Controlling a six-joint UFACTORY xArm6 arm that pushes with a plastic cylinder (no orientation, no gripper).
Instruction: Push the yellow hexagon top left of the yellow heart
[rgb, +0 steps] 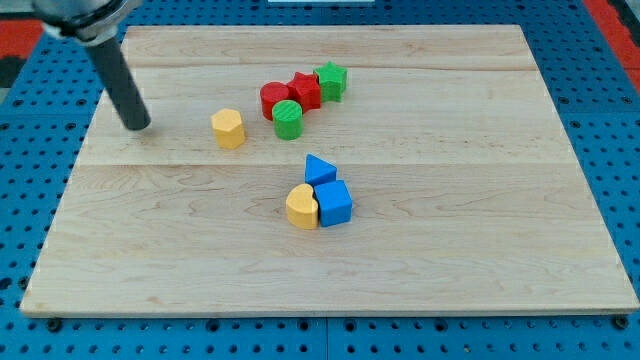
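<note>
While my tip (137, 125) sits apart at the view's left of the yellow hexagon (228, 128), touching nothing, the yellow heart (301, 207) lies lower right of that hexagon

One camera looks steeply down on the whole wooden board (400, 290) from its near edge.

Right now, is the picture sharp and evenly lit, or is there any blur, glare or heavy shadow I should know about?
In the camera view the lighting is soft and even, with no glare on the wooden board; the yellow hexagon and yellow heart look sharp and cast only faint shadows; the rod is slightly soft near the view's top, though my tip is clear, left of the hexagon.
</note>
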